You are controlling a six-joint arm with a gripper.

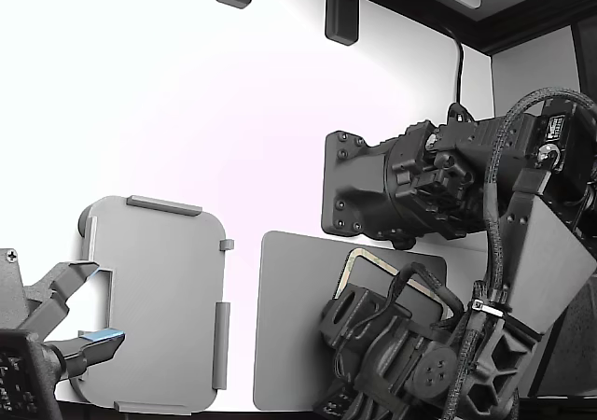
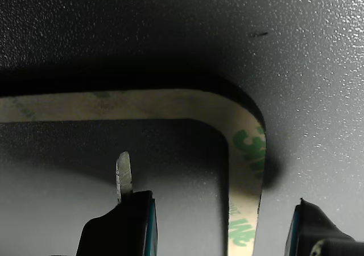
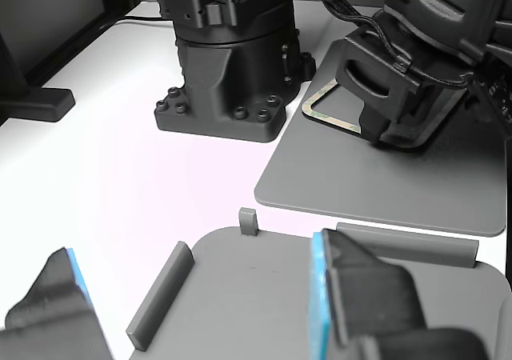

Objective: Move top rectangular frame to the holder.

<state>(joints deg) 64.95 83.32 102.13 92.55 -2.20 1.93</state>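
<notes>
The rectangular frame [image 2: 242,125] has a beige-greenish mottled border and lies on the dark grey mat [image 2: 318,51]. Its corner also shows in the exterior view [image 1: 353,263] and in the other view [image 3: 324,110], mostly hidden under my arm [image 1: 392,336]. My gripper [image 2: 222,222] is open, low over the frame's corner. One finger [image 2: 124,179] stands inside the frame and the other finger [image 2: 315,227] outside it, with the frame's side strip between them. The light grey holder [image 1: 159,299] sits at the exterior view's left, apart from the mat.
A second arm's open gripper [image 1: 84,313] with blue pads hovers over the holder's edge; the holder's rim tabs [image 3: 160,296] show in the other view. A black robot base [image 1: 373,187] stands behind the mat. Two black feet [image 1: 340,14] stand at the back.
</notes>
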